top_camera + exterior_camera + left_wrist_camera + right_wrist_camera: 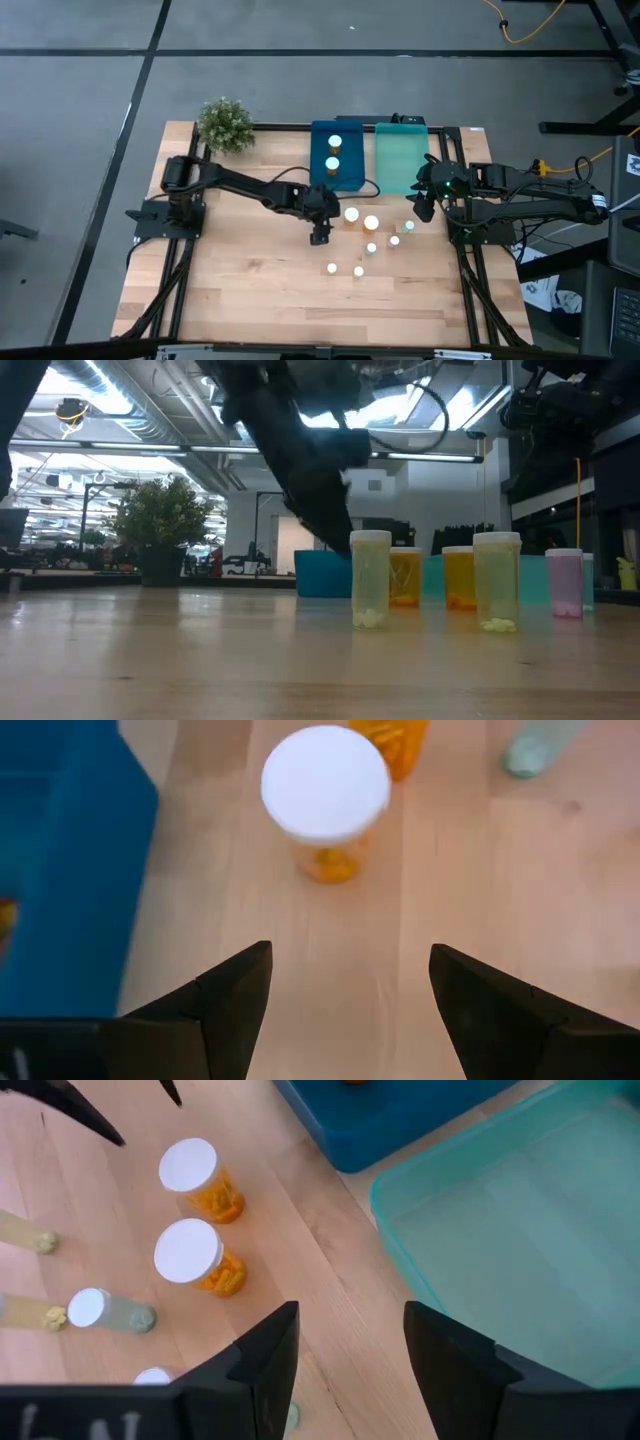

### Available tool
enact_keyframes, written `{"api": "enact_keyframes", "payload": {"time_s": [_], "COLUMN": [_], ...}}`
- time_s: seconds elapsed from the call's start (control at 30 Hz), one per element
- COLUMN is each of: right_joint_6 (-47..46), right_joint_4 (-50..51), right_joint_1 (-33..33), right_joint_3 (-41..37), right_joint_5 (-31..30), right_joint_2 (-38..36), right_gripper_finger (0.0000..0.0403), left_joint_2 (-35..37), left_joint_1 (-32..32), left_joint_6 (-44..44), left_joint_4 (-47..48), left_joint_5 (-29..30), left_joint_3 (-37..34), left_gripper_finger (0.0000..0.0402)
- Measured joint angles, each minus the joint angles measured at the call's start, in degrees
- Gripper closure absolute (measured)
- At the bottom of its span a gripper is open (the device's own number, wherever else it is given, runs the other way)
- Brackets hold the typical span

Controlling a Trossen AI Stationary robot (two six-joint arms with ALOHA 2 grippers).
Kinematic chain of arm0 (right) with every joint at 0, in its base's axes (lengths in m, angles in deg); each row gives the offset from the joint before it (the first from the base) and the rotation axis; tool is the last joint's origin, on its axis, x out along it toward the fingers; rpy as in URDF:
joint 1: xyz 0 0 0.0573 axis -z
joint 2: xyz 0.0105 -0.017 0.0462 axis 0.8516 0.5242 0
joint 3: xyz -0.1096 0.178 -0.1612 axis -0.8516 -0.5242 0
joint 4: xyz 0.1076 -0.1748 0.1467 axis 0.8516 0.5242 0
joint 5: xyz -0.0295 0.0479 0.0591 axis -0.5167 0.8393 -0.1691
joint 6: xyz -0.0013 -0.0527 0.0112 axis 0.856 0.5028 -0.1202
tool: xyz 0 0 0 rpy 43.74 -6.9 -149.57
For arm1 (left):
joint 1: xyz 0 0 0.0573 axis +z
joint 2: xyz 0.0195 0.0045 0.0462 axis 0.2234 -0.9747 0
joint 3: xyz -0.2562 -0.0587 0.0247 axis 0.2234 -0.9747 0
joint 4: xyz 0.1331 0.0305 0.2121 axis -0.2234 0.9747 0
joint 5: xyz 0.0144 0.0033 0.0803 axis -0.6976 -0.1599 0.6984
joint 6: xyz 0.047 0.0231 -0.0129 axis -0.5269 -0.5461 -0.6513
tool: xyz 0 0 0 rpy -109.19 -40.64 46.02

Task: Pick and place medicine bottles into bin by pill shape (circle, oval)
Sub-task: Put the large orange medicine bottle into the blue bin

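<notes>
Starting at the left of your desk point(250, 290), a small potted plant point(225, 124) sits at the far corner, and the left arm stretches from there toward the middle. Its end effector point(320, 236) hangs with fingers spread wide and empty, just beside an amber bottle point(352, 214), which in its wrist view stands straight ahead of the open fingers. You appear to be at the approach step for that bottle; the next move calls for carrying the fingers forward around its body, below the white cap, then closing. Behind it lies the dark blue tray point(318, 175), already holding two amber bottles. To its right sits the teal tray point(400, 160), which looks empty. Loose on the desk you have two amber bottles, the second point(371, 223) just right of the first, and five smaller pale bottles point(358, 271) scattered nearer the front, seven in all, nine counting the tray. Farthest right, the right end effector point(425, 208) waits near the teal tray's front corner, fingers moderately apart and holding nothing.
</notes>
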Motion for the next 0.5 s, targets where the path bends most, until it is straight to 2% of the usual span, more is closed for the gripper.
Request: {"api": "enact_keyframes", "payload": {"time_s": [0.17,0.5], "right_joint_6": [-0.02,-0.02], "right_joint_4": [-0.02,-0.07], "right_joint_1": [0.0,0.0], "right_joint_3": [0.0,0.0], "right_joint_5": [0.0,0.0], "right_joint_2": [-0.02,-0.01], "right_gripper_finger": [0.022,0.022], "left_joint_2": [-3.59,-8.85], "left_joint_1": [0.64,1.77], "left_joint_6": [-1.21,-2.31], "left_joint_4": [-7.0,-21.2], "left_joint_5": [-3.34,-4.78], "left_joint_3": [-0.07,0.02], "left_gripper_finger": [0.014,0.014]}}
